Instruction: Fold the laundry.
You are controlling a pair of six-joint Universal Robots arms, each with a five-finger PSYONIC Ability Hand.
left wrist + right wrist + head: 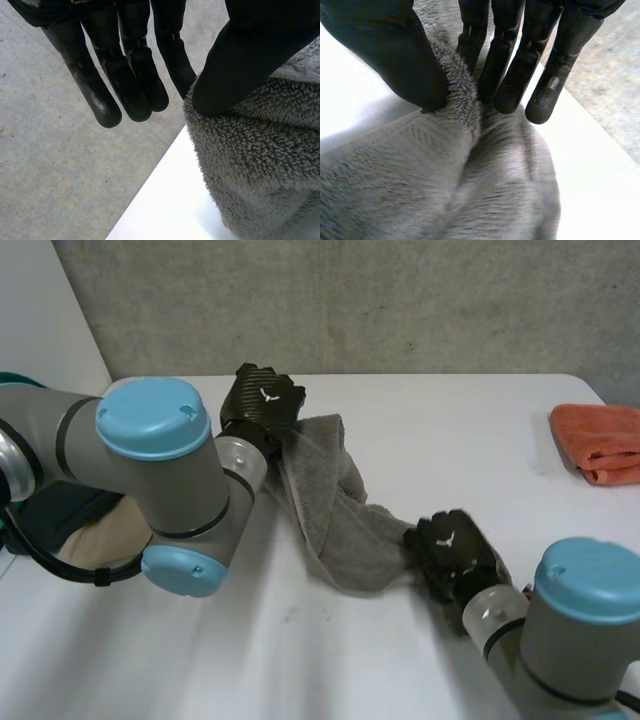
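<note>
A grey towel (330, 510) hangs twisted in a band between my two hands over the white table (450, 430). My left hand (262, 400) holds its far end up at the back of the table. In the left wrist view the thumb (240, 65) presses the towel's edge (250, 170) against the nearest of the straight fingers (130, 75). My right hand (455, 550) grips the near end low over the table. In the right wrist view the thumb (395, 55) and fingers (507, 60) pinch a raised ridge of the towel (445, 175).
A folded orange cloth (600, 440) lies at the table's right edge. Dark and beige cloth (80, 525) lies at the left, partly behind my left arm. The table's far edge (165, 200) passes under my left hand, with a grey wall beyond.
</note>
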